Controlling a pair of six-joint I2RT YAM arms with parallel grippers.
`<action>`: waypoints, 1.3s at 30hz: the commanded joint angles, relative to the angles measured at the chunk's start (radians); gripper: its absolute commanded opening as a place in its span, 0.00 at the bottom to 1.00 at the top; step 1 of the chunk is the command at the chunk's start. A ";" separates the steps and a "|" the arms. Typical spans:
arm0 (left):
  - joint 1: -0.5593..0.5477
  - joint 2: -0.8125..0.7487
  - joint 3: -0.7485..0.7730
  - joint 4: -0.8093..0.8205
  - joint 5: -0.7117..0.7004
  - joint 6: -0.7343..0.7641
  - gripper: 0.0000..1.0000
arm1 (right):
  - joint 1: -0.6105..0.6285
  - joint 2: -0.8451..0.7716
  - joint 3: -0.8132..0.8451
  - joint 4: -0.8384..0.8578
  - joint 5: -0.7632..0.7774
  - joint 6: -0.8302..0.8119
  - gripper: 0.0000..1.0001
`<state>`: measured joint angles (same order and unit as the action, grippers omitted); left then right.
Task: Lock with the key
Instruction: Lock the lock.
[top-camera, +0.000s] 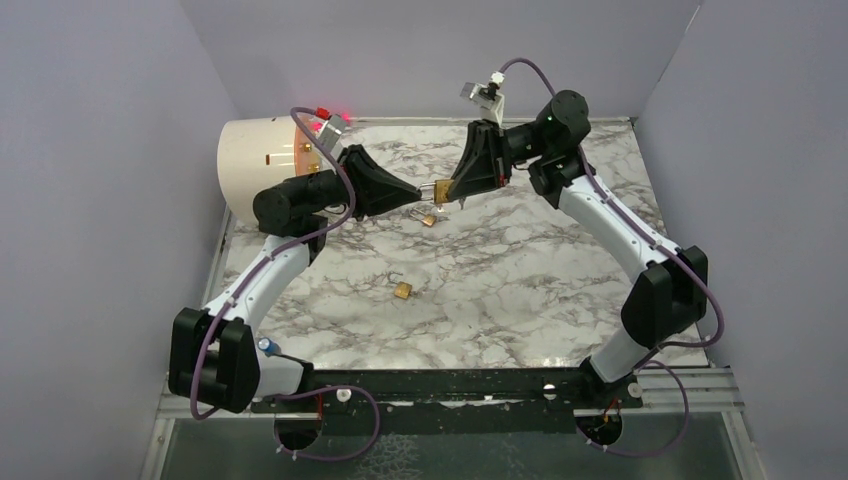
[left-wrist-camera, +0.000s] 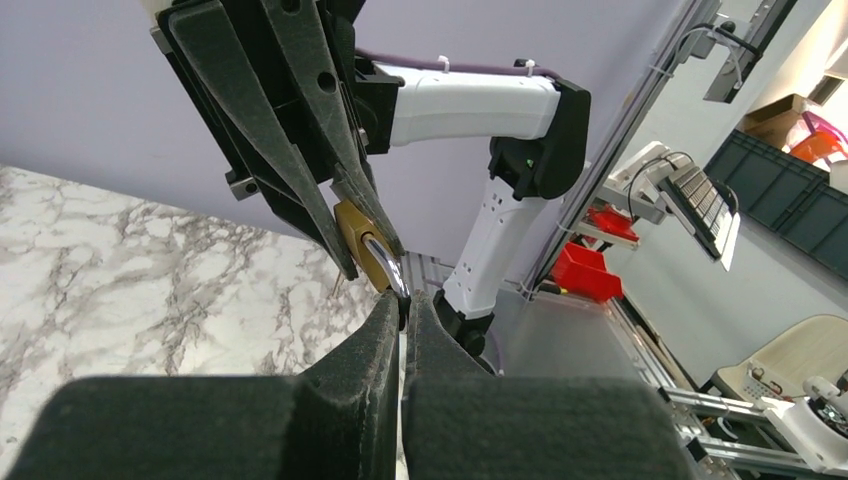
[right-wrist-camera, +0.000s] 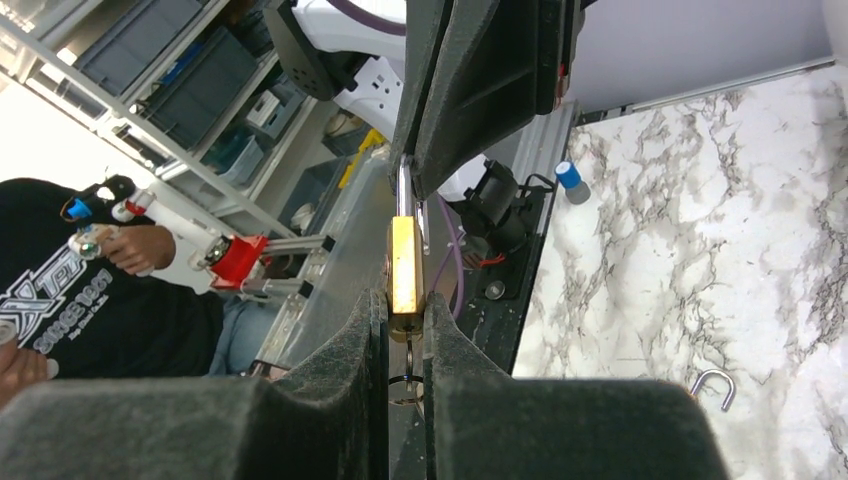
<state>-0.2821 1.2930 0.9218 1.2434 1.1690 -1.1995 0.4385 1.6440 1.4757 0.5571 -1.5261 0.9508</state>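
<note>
A brass padlock (top-camera: 445, 189) is held in the air above the back of the marble table, between both grippers. My right gripper (top-camera: 457, 190) is shut on its brass body (right-wrist-camera: 405, 268). A key (right-wrist-camera: 408, 352) with a ring sticks out of the body's underside, between the right fingers. My left gripper (top-camera: 424, 192) is shut on the silver shackle (left-wrist-camera: 386, 266), which also shows in the right wrist view (right-wrist-camera: 403, 190). In the left wrist view the brass body (left-wrist-camera: 355, 240) sits between the right gripper's fingers (left-wrist-camera: 290, 130). The left gripper's own tips (left-wrist-camera: 407, 300) pinch the shackle's end.
Two other brass padlocks lie on the table (top-camera: 520, 290): one just below the grippers (top-camera: 428, 218), one nearer the middle (top-camera: 402, 290). A white cylinder (top-camera: 255, 165) stands at the back left behind the left arm. Grey walls close in on both sides.
</note>
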 joint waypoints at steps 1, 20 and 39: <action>-0.002 0.021 0.000 0.254 0.055 -0.172 0.00 | -0.037 -0.079 -0.008 0.000 0.165 0.008 0.09; 0.003 0.068 -0.027 0.483 -0.167 -0.264 0.00 | -0.037 -0.251 -0.171 -0.114 0.362 -0.178 0.76; 0.003 0.030 -0.049 0.409 -0.354 -0.174 0.00 | 0.130 -0.327 -0.300 0.037 0.648 -0.401 0.79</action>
<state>-0.2817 1.3567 0.8722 1.5223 0.8761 -1.3937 0.5606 1.3045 1.1687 0.5369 -0.9440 0.5854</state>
